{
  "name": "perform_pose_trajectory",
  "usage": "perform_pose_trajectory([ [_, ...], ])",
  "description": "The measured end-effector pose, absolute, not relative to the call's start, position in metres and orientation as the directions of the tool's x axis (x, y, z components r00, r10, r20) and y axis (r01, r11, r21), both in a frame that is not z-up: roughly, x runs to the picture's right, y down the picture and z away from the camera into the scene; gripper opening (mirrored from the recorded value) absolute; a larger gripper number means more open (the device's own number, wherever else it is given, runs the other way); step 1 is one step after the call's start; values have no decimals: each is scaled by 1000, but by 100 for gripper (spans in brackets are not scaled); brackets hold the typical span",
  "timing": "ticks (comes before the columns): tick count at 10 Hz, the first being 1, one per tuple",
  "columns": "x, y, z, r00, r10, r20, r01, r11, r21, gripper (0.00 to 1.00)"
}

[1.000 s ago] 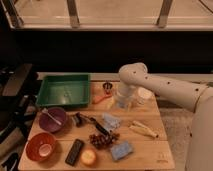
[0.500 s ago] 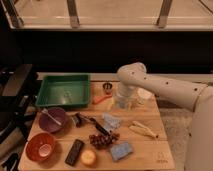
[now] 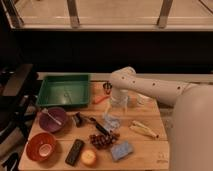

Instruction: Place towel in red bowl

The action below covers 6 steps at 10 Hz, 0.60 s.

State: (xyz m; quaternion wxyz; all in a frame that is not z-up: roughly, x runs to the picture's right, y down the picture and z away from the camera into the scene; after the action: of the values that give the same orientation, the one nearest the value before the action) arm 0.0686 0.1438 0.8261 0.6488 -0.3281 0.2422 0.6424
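Note:
The towel (image 3: 111, 121) is a small, pale blue crumpled cloth lying on the wooden table (image 3: 155, 150) near its middle. The red bowl (image 3: 41, 146) stands at the front left corner with something small and pale inside it. My white arm (image 3: 150, 90) reaches in from the right and bends downward. My gripper (image 3: 117, 104) hangs just behind and slightly right of the towel, close above the table. Nothing is seen in the gripper.
A green tray (image 3: 64, 91) sits back left, with a purple bowl (image 3: 52, 119) holding utensils in front of it. Grapes (image 3: 102, 139), a blue sponge (image 3: 121, 149), a black bar (image 3: 75, 151), a round fruit (image 3: 89, 157) and a banana (image 3: 144, 129) lie around the towel. A white bowl (image 3: 142, 99) stands behind.
The arm has shifted slightly to the left over the table's middle. The objects on the table have not moved.

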Motion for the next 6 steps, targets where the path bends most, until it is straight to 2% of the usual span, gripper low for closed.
perform_pose_trajectory([
  [6,61,194,851,64,544,-837,-990,-73,-123,67],
])
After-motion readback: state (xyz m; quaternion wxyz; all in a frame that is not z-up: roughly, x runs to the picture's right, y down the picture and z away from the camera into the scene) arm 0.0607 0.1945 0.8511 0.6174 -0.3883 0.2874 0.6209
